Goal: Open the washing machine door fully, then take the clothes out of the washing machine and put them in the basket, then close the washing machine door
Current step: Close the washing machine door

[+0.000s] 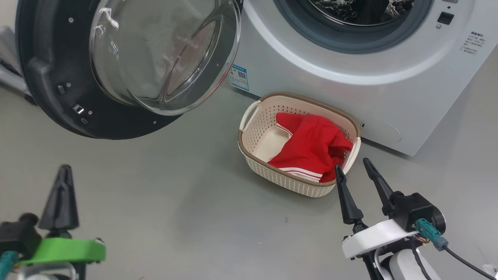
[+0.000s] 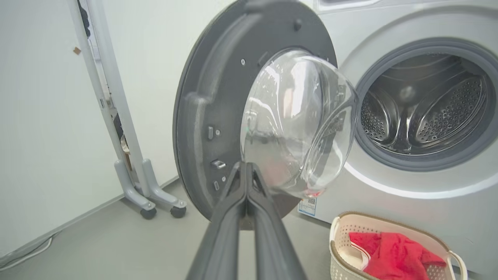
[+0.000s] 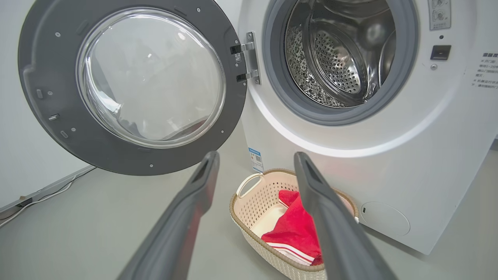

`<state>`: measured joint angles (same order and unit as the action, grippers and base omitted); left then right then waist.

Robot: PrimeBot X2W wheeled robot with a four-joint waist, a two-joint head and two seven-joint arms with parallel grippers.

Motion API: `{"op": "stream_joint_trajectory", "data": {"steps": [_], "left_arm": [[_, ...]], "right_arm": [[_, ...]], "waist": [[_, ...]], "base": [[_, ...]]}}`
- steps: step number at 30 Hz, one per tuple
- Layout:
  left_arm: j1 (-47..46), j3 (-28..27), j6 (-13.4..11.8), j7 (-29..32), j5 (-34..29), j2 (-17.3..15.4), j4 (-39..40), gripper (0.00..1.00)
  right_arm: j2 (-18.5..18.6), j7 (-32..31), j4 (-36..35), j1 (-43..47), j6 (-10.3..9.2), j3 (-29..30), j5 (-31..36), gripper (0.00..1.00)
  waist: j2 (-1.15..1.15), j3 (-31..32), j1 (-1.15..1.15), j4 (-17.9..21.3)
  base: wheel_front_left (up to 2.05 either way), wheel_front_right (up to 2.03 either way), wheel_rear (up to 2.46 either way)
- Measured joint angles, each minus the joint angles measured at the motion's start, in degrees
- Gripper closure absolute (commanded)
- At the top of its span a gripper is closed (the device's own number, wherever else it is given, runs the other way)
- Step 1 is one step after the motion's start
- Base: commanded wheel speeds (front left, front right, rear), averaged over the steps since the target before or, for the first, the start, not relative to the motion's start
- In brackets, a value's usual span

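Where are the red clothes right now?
The clothes lie in the basket on the floor, centre-right in the head view, close to the washing machine front and right of the open washing machine door.

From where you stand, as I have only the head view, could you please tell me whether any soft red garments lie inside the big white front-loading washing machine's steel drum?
Observer: Both wrist views show the steel drum as bare perforated metal; the soft red garments lie in the cream perforated plastic basket.
Operator: Thank you. What stands beyond the black-ringed round door?
Observer: In the left wrist view, a grey wheeled stand, past the door's free edge.
Operator: Is my left gripper holding anything?
Observer: No; the left gripper is shut, dark fingers pressed together on nothing.
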<state>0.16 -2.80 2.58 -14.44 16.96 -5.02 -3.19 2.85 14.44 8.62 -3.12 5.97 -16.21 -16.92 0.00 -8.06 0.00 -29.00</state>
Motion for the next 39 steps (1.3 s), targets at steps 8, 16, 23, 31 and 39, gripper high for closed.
{"op": "stream_joint_trajectory", "data": {"steps": [8, 16, 23, 31, 39], "left_arm": [[-10.0, -7.7, -0.1, -0.2, -0.6, -8.7, 6.1, 1.00], [-21.8, -17.2, -0.8, 3.1, 2.5, -18.2, 7.2, 1.00], [-30.2, -24.3, -0.9, 10.4, 13.7, -20.3, -3.3, 1.00], [-37.6, -32.5, -5.8, 18.6, 24.0, -20.1, -18.2, 1.00], [-43.2, -39.9, -8.5, 25.2, 31.7, -19.8, -27.8, 1.00]], "right_arm": [[1.5, 0.0, 0.0, -1.4, 0.01, -1.8, 3.0, 0.00], [2.9, -0.5, -0.9, -4.0, 0.02, -3.0, 4.6, 0.00], [3.6, -0.6, -0.7, -5.4, 0.30, -3.7, 5.0, 0.00], [3.7, -0.6, 0.1, -6.1, 0.46, -4.9, 5.0, 0.00], [3.6, -0.5, 1.0, -6.2, 0.53, -5.9, 5.0, 0.00]], "waist": [[0.00, -3.6, 0.00, 1.1], [0.00, -7.9, 0.00, 2.9], [0.00, -10.6, 0.00, 5.4], [0.00, -11.8, 0.00, 8.2], [0.00, -11.7, 0.00, 10.4]], "base": [[0.00, 0.00, 0.00], [0.00, 0.00, 0.00], [0.00, 0.00, 0.00], [0.00, 0.00, 0.00], [0.00, 0.00, 0.00]]}}
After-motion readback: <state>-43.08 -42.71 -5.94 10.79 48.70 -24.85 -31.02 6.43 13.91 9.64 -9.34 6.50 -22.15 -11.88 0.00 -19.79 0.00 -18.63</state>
